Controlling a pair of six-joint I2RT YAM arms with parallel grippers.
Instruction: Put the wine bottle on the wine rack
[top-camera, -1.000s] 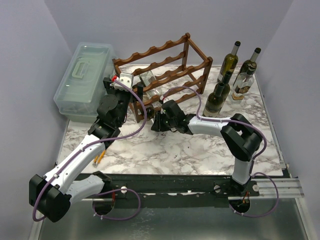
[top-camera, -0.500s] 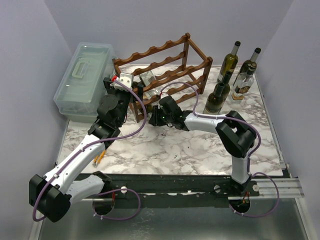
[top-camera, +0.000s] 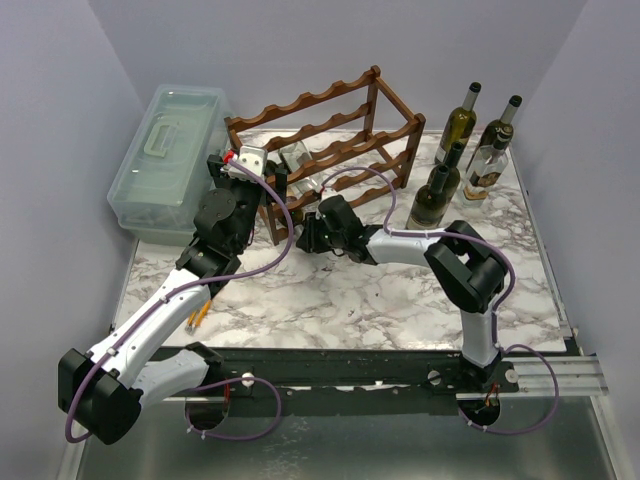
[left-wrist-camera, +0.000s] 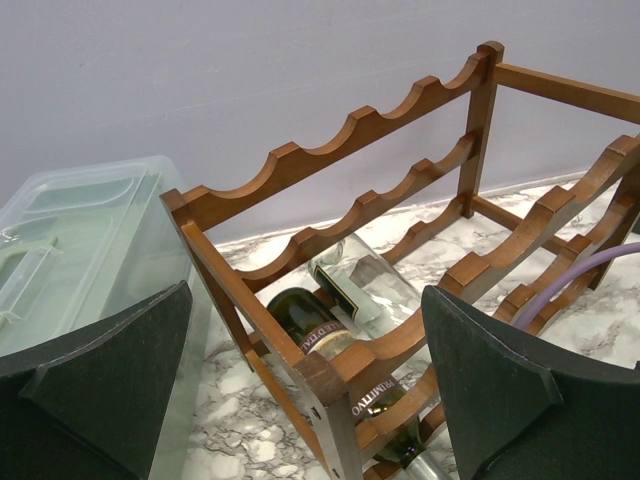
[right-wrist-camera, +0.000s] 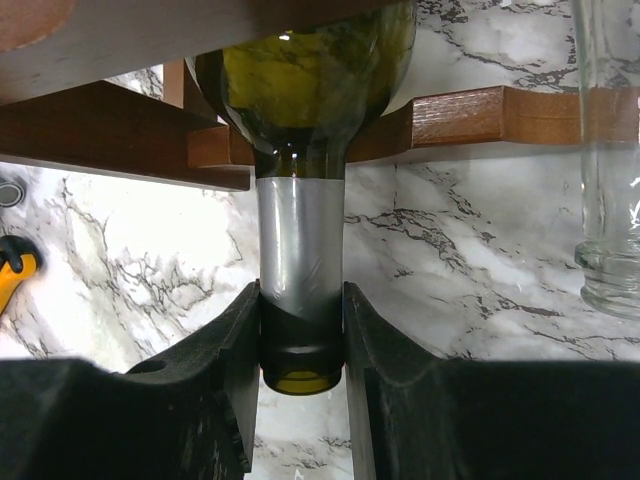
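Trouble, if it comes, starts at the neck: the right gripper (right-wrist-camera: 302, 330) is clamped on the foil-wrapped neck of the green wine bottle (right-wrist-camera: 300, 80), whose body lies in among the lower rails of the wine rack (top-camera: 330, 130), neck poking out toward the arm. I reckon an off-line push could jam the shoulder on a rail or shove the whole rack, and letting go too early could let it slide out. The left gripper (left-wrist-camera: 305, 380) hangs wide open by the rack's end, holding nothing.

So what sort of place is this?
Probably a robot test booth: plain pale walls enclose a marble-patterned table, with two white-and-black arms at a dark reddish-brown wooden wine rack.
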